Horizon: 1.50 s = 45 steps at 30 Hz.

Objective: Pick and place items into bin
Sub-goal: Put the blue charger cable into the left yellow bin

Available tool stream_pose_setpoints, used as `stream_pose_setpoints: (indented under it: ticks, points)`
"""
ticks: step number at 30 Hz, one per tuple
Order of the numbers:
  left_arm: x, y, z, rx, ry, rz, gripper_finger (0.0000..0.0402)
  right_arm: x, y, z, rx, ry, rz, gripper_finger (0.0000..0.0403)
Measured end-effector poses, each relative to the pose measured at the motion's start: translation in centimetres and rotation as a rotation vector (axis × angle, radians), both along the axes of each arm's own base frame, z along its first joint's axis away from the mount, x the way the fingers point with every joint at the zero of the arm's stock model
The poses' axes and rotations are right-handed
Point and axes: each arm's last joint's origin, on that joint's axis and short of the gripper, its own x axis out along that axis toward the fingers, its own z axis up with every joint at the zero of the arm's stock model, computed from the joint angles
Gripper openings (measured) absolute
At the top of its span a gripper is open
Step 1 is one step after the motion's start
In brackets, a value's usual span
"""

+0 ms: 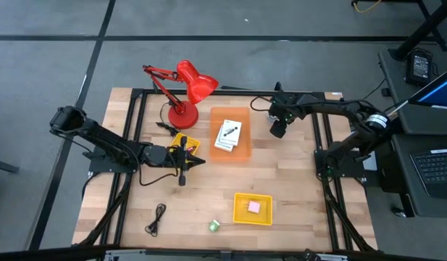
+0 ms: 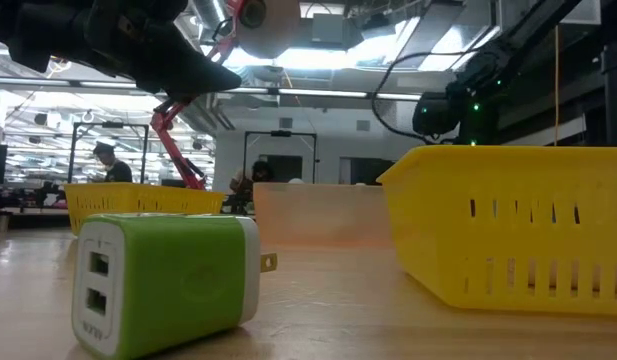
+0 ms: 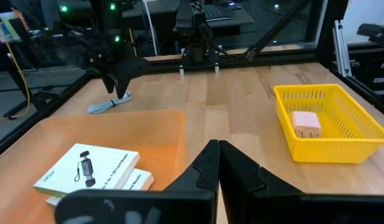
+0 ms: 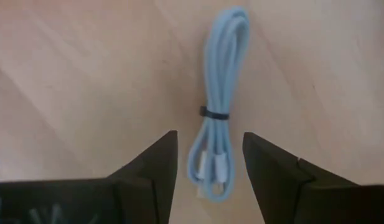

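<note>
My right gripper (image 4: 209, 158) is open and points down over a light blue bundled cord (image 4: 218, 118) that lies flat on the table near the far edge. Its fingers stand on either side of the cord's plug end and touch nothing. The same gripper (image 1: 278, 123) shows right of the orange bin (image 1: 241, 116), which holds two white card reader boxes. My left gripper (image 3: 218, 149) is shut and empty, hovering left of that bin (image 1: 184, 162). A pink block (image 3: 305, 123) lies in a yellow basket (image 3: 341, 140). A green block-like charger (image 2: 168, 282) and a black cord (image 1: 158, 217) lie near the front.
A red desk lamp (image 1: 188, 90) stands at the far side, left of the orange bin. A small yellow tray (image 1: 187, 143) sits by my left gripper. Bare wood lies between the orange bin and the yellow basket (image 1: 252, 209). Black frame rails run along both table sides.
</note>
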Motion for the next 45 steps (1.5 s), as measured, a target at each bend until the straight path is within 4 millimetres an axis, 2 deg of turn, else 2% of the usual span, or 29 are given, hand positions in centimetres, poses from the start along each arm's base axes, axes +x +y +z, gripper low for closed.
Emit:
stream_pose_setpoints:
  ticks: [9,13,17,22,29,39,45]
  points:
    - [0.0,0.0,0.0,-0.024,-0.002,0.009,0.0003,-0.5,-1.7,-1.9,0.04,0.03,-0.034,0.017]
    - [0.0,0.0,0.0,-0.024,-0.003,0.013,0.0003,-0.1,-1.7,-2.9,0.126,-0.013,0.012,0.0169]
    - [0.0,0.0,0.0,-0.023,-0.003,0.013,0.0003,0.0,-1.8,-3.4,0.125,0.021,0.019,0.0154]
    - [0.0,0.0,0.0,-0.023,-0.002,0.013,0.0003,-0.1,-1.8,-3.4,0.115,0.026,0.005,0.0109]
    - [0.0,0.0,0.0,-0.023,-0.003,0.013,0.0003,-0.1,-1.7,-3.2,0.106,0.022,0.007,0.0015]
    - [0.0,0.0,-0.1,-0.013,0.005,0.011,0.0003,-0.1,-1.6,-3.1,0.123,0.003,0.009,0.001]
    - [0.0,0.0,-0.1,0.022,0.009,0.004,0.0003,0.1,-1.0,-1.2,0.144,0.0,-0.046,0.001]
